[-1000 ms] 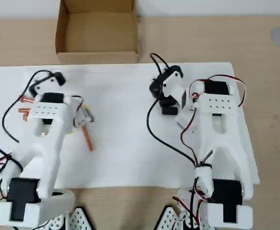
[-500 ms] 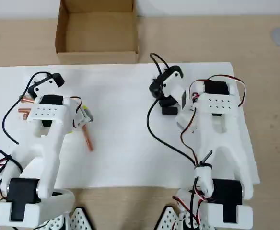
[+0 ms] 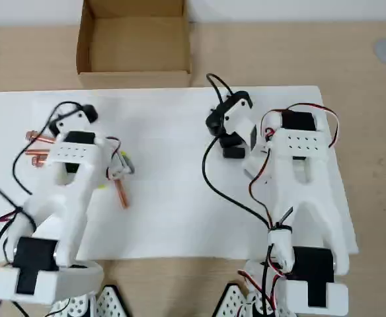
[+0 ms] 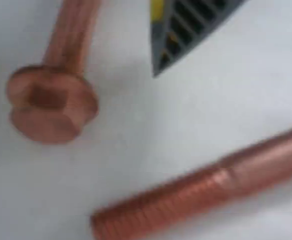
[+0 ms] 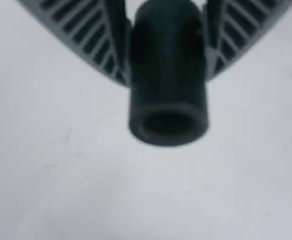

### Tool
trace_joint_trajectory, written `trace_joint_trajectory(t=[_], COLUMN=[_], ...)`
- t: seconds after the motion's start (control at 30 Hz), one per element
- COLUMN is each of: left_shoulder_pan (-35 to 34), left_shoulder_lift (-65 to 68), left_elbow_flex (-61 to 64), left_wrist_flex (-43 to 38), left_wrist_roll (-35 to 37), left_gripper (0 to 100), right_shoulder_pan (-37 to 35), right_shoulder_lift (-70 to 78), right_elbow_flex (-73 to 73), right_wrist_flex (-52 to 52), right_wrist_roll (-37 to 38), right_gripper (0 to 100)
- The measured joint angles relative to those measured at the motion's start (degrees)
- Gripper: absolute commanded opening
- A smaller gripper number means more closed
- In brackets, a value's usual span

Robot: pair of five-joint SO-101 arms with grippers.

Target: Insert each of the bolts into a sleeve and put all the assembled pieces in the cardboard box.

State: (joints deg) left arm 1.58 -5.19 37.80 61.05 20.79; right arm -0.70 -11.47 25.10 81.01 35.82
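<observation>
Fingers (image 5: 86, 45) of the right arm pinch a black sleeve (image 5: 168, 75); overhead, a cardboard box (image 3: 135, 43).

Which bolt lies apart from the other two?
The bolt nearer the white sheet's middle, lying alone; the other two bolts lie paired by its left edge.

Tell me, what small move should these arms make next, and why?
Probably the left hand should drop onto the threaded bolt and grip it. The right hand is shut on a black sleeve, open end showing, while that bolt lies loose on the white sheet just below the left hand.
</observation>
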Motion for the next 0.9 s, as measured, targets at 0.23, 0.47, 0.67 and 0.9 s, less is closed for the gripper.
trace_joint_trajectory(t=[0.23, 0.47, 0.67, 0.9], left_shoulder_pan=[-0.2, -0.2, -0.1, 0.1], left_shoulder_lift=[3.4, 3.6, 3.9, 3.9], left_elbow_flex=[-2.5, -2.6, -6.4, -11.7], left_wrist_flex=[0.3, 0.3, 2.9, 7.4], left_wrist_roll=[-0.3, -0.3, -0.6, -3.0], left_gripper=[26, 20, 16, 15], right_shoulder_pan=[0.0, 0.0, 0.0, 0.0], right_shoulder_lift=[0.0, 0.0, 0.0, 0.0], right_elbow_flex=[0.0, 0.0, 0.0, 0.0], right_wrist_flex=[0.0, 0.0, 0.0, 0.0], right_wrist_roll=[0.0, 0.0, 0.0, 0.0], right_gripper=[1.2, 1.2, 1.2, 1.2])
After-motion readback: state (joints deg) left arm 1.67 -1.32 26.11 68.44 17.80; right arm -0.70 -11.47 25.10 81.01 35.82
